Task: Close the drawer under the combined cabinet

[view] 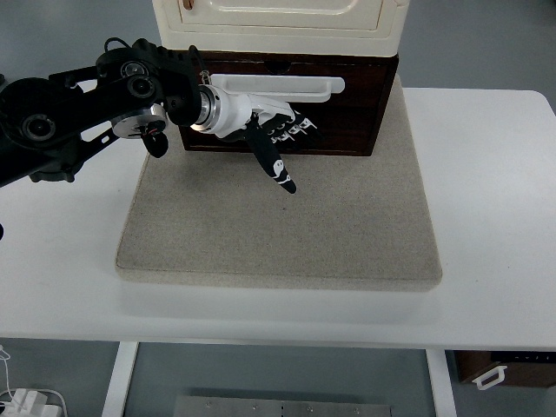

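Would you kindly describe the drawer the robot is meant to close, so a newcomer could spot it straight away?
Start at the white table, where a grey felt mat carries a cream cabinet at its far edge. Directly under that cabinet sits the drawer, a dark brown wooden front with the left robot hand against it. Its long white bar handle and dark wood set it apart from the pale cabinet above.

Cabinet [278, 22] sits at the back of the mat [278, 226], drawer [347, 104] beneath it. The mat lies on the table [495, 200]. Left hand [274, 139] is against the drawer front, below its handle [278, 87].
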Available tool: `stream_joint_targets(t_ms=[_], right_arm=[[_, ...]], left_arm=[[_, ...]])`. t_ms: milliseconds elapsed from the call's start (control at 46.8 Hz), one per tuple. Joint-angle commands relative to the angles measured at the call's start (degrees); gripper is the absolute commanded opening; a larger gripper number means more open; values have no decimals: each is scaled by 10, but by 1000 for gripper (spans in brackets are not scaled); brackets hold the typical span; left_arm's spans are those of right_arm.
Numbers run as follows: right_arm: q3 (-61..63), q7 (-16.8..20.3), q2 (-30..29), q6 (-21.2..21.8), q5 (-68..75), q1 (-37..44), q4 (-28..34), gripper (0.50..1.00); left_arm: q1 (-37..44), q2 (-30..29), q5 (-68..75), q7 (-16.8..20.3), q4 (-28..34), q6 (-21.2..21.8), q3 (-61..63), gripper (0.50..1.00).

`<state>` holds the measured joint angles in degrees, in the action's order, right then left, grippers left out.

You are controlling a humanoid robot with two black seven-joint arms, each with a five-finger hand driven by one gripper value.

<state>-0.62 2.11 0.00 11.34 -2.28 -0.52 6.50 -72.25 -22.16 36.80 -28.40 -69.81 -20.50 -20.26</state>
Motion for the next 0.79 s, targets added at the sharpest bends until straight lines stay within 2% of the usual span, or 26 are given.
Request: stream_joint_targets(t_ms=[0, 192, 342, 641, 770], right_arm=[[0, 0, 0, 0, 0, 0, 0, 952], [0, 0, 0, 0, 0, 0, 0, 952], [0, 0, 0, 0, 0, 0, 0, 952], [0, 0, 0, 0, 0, 0, 0, 952], [0, 0, 0, 0, 0, 0, 0, 952]], left_arm=[[0, -1, -2, 9, -16, -15, -23, 1000], [4, -7, -38, 58, -41, -33, -103, 1000], [5, -16, -53, 113, -52, -45, -190, 1000], [10, -15, -66, 196, -47, -48, -387, 1000], [10, -16, -115, 217, -25, -48, -465, 1000]])
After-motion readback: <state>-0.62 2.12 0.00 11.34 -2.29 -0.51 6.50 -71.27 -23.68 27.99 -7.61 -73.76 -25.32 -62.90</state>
